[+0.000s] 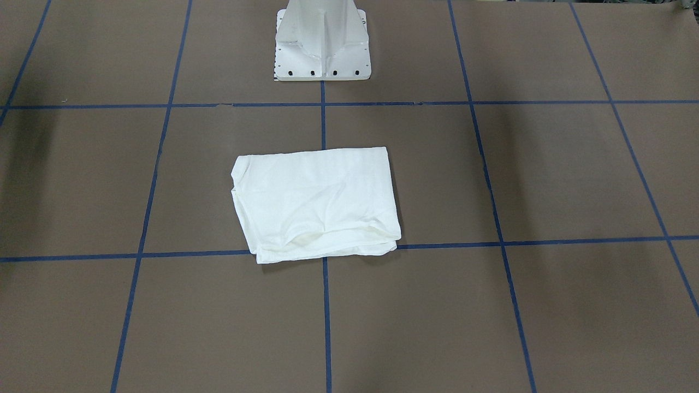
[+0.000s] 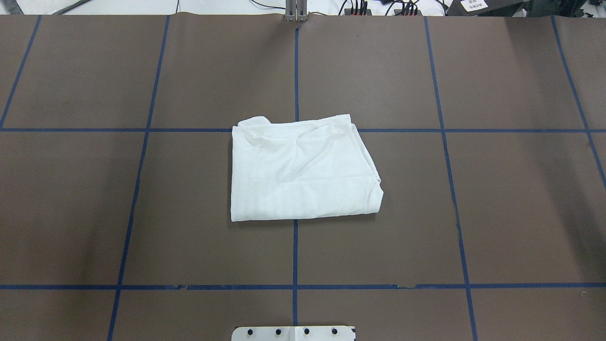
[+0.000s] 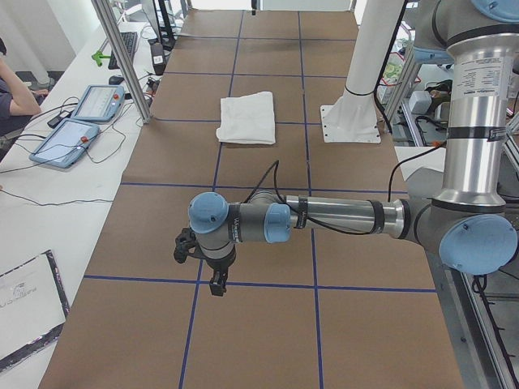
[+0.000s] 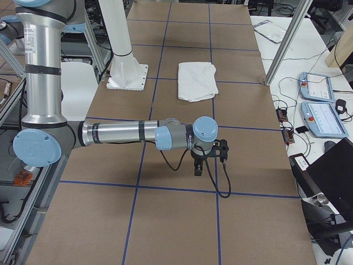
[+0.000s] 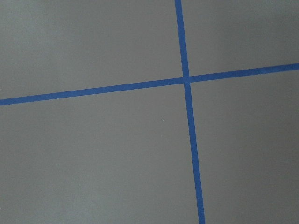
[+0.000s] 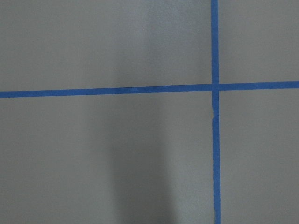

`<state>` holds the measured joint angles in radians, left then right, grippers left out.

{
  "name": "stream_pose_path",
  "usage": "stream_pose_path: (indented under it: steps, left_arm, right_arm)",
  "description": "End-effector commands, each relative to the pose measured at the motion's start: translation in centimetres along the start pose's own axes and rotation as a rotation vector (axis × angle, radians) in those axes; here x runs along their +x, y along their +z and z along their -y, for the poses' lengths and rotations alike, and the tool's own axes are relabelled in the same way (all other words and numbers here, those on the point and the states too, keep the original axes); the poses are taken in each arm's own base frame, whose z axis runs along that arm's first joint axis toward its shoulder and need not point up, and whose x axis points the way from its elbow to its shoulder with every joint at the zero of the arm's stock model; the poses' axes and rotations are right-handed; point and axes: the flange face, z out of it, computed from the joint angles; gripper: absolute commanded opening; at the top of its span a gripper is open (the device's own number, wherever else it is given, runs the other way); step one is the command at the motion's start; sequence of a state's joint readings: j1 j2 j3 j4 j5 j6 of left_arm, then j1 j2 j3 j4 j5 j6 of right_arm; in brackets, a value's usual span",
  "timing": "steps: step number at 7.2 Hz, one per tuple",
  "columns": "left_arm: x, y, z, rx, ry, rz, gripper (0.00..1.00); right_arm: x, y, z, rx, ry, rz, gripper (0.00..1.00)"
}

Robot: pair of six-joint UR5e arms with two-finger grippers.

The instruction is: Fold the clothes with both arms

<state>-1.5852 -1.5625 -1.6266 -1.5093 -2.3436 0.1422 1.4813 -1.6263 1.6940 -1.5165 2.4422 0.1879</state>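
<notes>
T-shirt folded, frame centre, on bench | left end effector, right end effector: well apart from it; apart or together, cannot tell

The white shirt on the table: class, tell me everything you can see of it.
The white shirt is soft, thin-looking cloth, folded into a rough rectangle of several layers, with creases on top. It lies flat on the brown table, over a crossing of blue tape lines, in front of the white pedestal. Its layered edges show on the side away from the robot. Only the table touches it.
</notes>
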Motion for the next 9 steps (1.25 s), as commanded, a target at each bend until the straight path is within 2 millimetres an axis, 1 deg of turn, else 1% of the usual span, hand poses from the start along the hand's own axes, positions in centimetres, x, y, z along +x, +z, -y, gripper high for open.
stream_pose_path:
  steps: [1, 2, 3, 4, 5, 6, 7, 8, 9]
  left_arm:
    - [0.2, -0.3, 0.2, 0.008, 0.006, -0.004, 0.99]
    - [0.5, -0.5, 0.2, 0.012, 0.012, -0.003, 0.99]
    - [0.6, -0.7, 0.1, 0.016, 0.015, -0.003, 0.99]
    - [0.9, -1.0, 0.1, 0.02, 0.018, -0.001, 0.99]
    - [1.0, -1.1, 0.1, 0.022, 0.02, 0.0, 0.99]
    - [1.1, -1.1, 0.2, 0.024, 0.022, -0.002, 0.99]
    - [1.1, -1.2, 0.3, 0.025, 0.024, -0.001, 0.99]
    - [1.0, -1.1, 0.2, 0.024, 0.022, 0.0, 0.99]
    - [1.0, -1.1, 0.2, 0.024, 0.022, -0.002, 0.99]
  right_arm:
    - [2.8, 0.2, -1.0, -0.002, 0.003, -0.019, 1.0]
    - [4.2, -0.2, -1.6, 0.005, -0.005, -0.038, 1.0]
    - [5.5, -1.1, -1.9, 0.03, 0.006, -0.109, 1.0]
    - [6.4, -1.3, -2.0, 0.036, 0.017, -0.157, 1.0]
    - [7.1, -2.1, -2.5, 0.049, 0.038, -0.143, 1.0]
    - [7.1, -2.7, -2.8, 0.047, 0.055, -0.136, 1.0]
    - [6.5, -3.6, -3.5, 0.044, 0.067, -0.133, 1.0]
    - [6.4, -4.1, -4.1, 0.039, 0.08, -0.132, 1.0]
    - [6.3, -3.9, -4.2, 0.035, 0.083, -0.111, 1.0]
